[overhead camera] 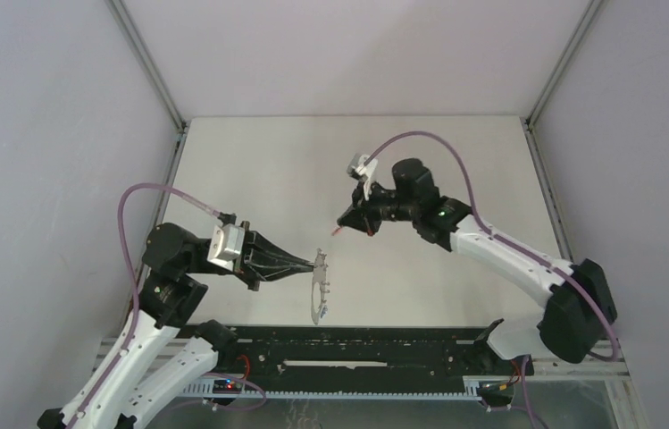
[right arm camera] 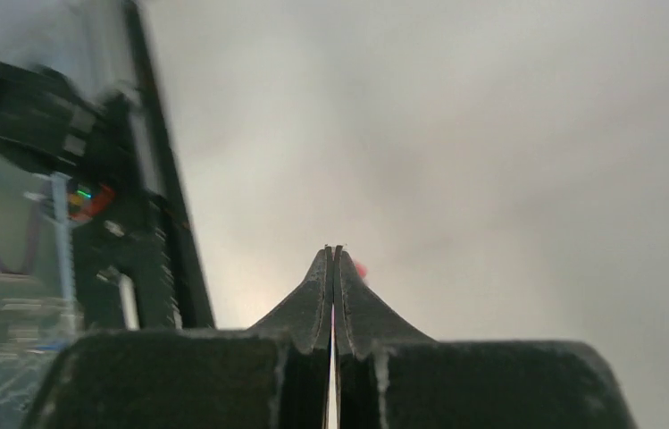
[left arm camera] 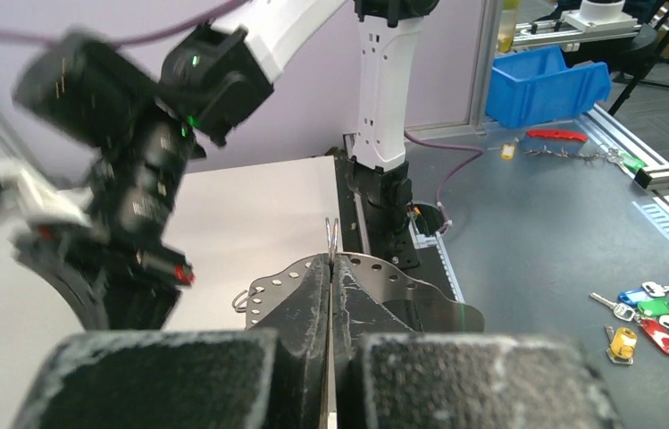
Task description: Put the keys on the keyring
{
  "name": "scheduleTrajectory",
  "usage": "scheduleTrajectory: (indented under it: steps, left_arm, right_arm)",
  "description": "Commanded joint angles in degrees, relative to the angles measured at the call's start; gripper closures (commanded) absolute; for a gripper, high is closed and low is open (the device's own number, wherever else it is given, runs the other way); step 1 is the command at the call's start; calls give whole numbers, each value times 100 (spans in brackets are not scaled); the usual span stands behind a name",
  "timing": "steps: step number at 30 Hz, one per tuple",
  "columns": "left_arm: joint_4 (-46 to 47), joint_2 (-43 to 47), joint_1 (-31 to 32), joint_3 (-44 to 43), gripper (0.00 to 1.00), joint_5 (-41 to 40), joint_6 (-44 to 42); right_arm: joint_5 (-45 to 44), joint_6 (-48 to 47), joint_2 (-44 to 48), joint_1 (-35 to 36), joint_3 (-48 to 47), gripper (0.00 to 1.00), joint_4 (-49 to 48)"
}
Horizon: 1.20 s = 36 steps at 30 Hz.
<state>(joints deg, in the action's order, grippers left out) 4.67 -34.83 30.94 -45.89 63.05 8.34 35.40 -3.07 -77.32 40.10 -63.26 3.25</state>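
The table (overhead camera: 268, 179) is big and pale, with white walls on three sides and a black rail (overhead camera: 357, 344) at the near edge. Most of the top is bare, so there is lots of room to move. Both arms work near the middle, well away from the walls.

The left gripper (overhead camera: 310, 264) has its jaws pressed together on the ring (overhead camera: 320, 290). It holds the ring up off the table, edge-on from above, and pinches it near the far end. The rest of the ring hangs out toward the rail.

The right gripper (overhead camera: 341, 229) is just beyond the ring, close to it but not touching. Its jaws are pressed together too. A tiny red bit shows right at the tips, so it looks like they pinch the red key (right arm camera: 362, 268). I cannot find the blue key for sure.

I think the ring is light and stiff, but thin and smooth, so it could turn or slip in the jaws. Holding it by the rim looks right, as that leaves the rest free.

The key is very small and light. A grip on its plastic head would leave the thin metal end free. The two grippers have little room between them, so a small bump could knock the ring crooked.
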Motion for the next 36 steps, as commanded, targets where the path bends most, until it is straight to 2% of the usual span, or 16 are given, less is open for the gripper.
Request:
scheduleTrajectory:
  steps: [1,4,11,18,20,23,24,25,26,29,32,34,36]
  left_arm:
    - [-420,160,-170,-50,100,186,-313]
    - [-651,214,-230,-61,100,208,-342]
    - [-669,200,-255,-87,100,139,-267]
    - [-492,90,-255,-63,100,70,-85]
    - [-490,61,-255,-97,100,80,-70]
    - [-488,51,-255,-136,100,94,-70]
    - [-492,58,-255,-151,100,94,-57]
    - [-491,60,-255,-161,100,94,-46]
    - [-493,69,-255,-160,100,96,-35]
    - [-489,105,-255,-195,100,88,-5]
    - [-493,131,-255,-261,100,70,75]
    - [-491,155,-255,-280,100,60,89]
    - [-493,173,-255,-280,100,66,74]
  right_arm:
    - [-1674,270,-522,25,396,100,739]
    - [-2095,520,-937,58,587,100,692]
    - [-2534,986,-1643,69,1230,100,-352]
    - [-2825,1080,-2023,77,1289,99,-789]
    - [-2860,1059,-1994,77,1290,88,-845]
    - [-2889,957,-1795,73,1271,57,-847]
    - [-2878,931,-1724,62,1251,44,-807]
    - [-2858,911,-1634,46,1243,14,-754]
    - [-2846,897,-1532,38,1220,2,-686]
    - [-2889,876,-1050,31,1105,0,-283]
    - [-2725,876,-53,78,1204,0,-61]
    - [-2210,1330,562,-11,1860,0,-1123]
    - [-2047,2205,790,-51,2303,0,-1495]
